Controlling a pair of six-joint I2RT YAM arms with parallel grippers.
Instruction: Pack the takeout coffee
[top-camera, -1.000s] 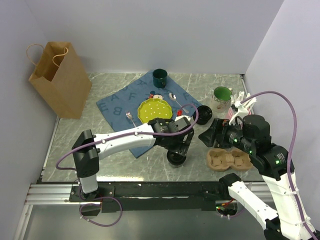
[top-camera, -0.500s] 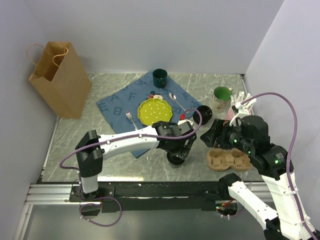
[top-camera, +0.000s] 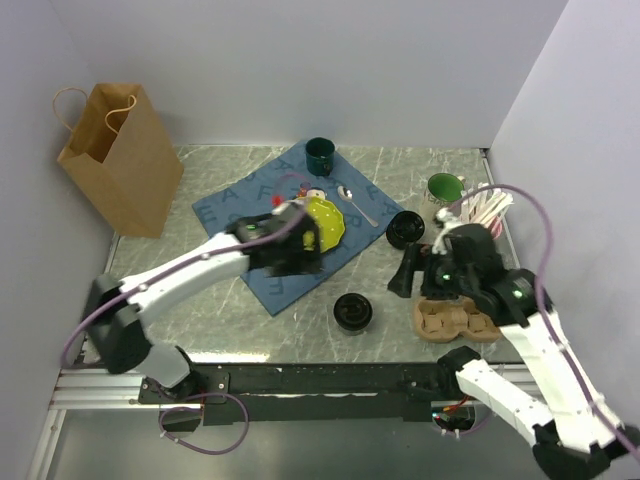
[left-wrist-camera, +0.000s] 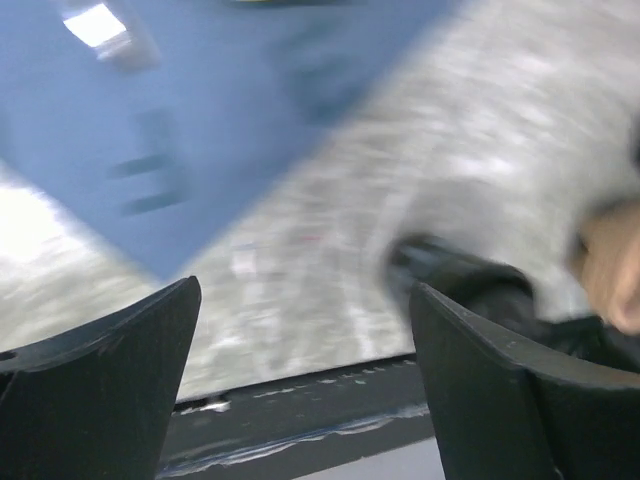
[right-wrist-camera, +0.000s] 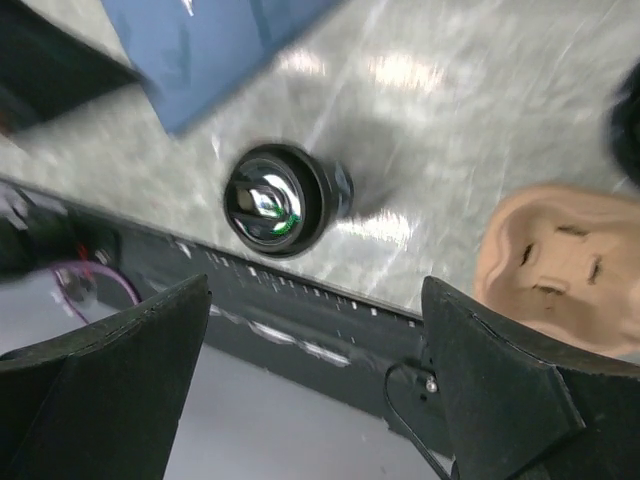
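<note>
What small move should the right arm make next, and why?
Probably lower the right gripper onto the lidded black cup near the front edge. Its jaws stand open and empty, the cup stands free beside the pulp carrier, and the left gripper is away over the blue cloth.

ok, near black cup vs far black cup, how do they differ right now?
Place: the near cup stands on bare marble by the front edge, left of the carrier; the far cup sits further back, by the right corner of the blue cloth.
Aim: the near cup lies ahead of the open right gripper in its wrist view; the far cup is off that line.
Shared: both black, lidded, unheld, neither in the carrier.
</note>
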